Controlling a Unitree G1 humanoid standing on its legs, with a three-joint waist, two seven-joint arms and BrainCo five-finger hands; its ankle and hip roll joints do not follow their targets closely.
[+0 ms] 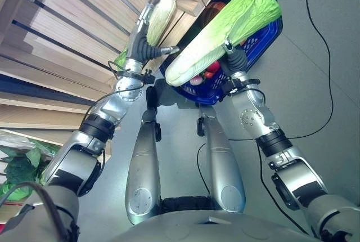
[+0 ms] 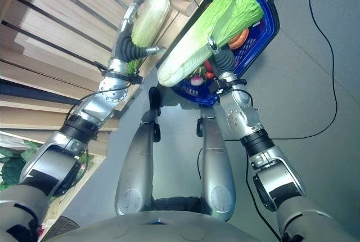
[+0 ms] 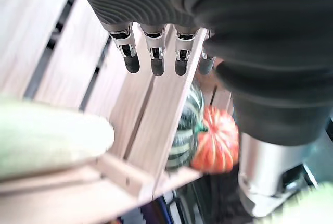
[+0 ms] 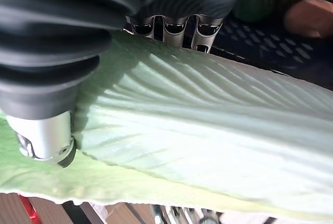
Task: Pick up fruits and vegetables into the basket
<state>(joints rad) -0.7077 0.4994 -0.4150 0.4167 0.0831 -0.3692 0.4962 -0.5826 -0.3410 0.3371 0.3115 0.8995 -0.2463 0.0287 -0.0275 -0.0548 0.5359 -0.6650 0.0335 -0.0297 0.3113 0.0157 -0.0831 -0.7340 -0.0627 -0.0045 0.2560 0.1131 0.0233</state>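
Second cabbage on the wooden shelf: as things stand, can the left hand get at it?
Probably yes. The left hand is open with straight fingers, raised alongside the cabbage on the shelf, with nothing between them. The right hand is busy with the other cabbage over the blue basket.

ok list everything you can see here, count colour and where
napa cabbage: one, pale green, held over the basket
basket: one, blue, on the floor, with red and orange produce inside
second cabbage: one, pale green, on the wooden shelf by the left hand
wooden shelf: one, light wood, robot's left
pumpkin: one, orange, on the shelf beside a striped green squash
leafy greens: dark green, lower shelf
left hand: open, at the shelf
right hand: gripping the napa cabbage
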